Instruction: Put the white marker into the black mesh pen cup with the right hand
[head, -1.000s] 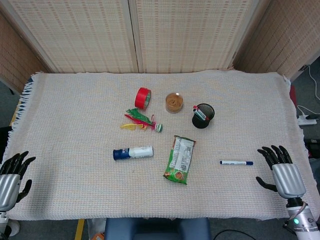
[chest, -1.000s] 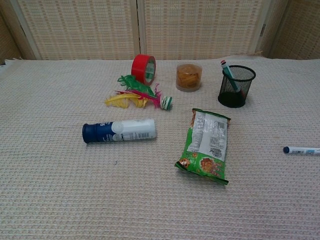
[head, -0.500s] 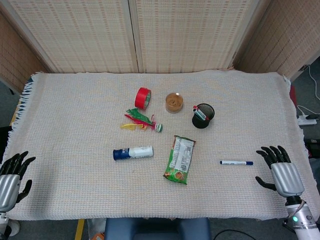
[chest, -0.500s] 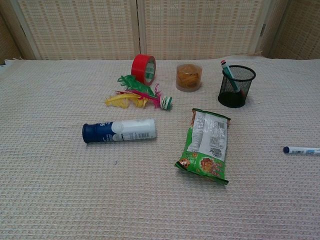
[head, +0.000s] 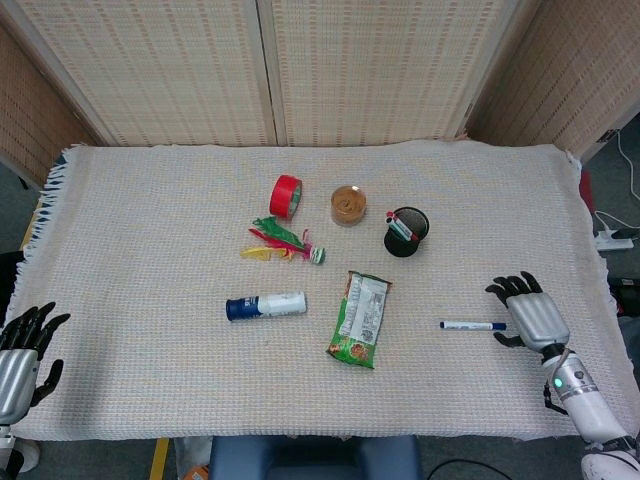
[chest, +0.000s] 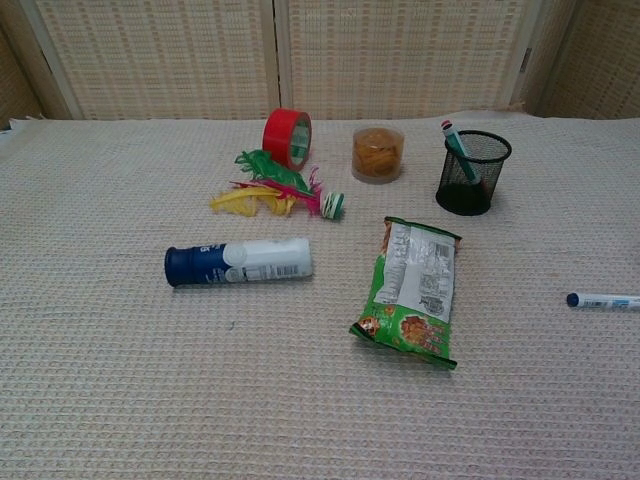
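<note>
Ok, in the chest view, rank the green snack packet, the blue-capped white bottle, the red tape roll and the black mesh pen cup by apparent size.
1. Green snack packet.
2. Blue-capped white bottle.
3. Black mesh pen cup.
4. Red tape roll.

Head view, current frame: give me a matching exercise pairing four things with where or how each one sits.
Things:
1. white marker
2. black mesh pen cup
3. red tape roll
4. right hand

States:
A. upright, pens inside
B. fingers spread, beside the marker's end
C. lying flat on the cloth
D. standing on edge, behind the feathers

Pairs: 1-C, 2-A, 3-D, 4-B
</note>
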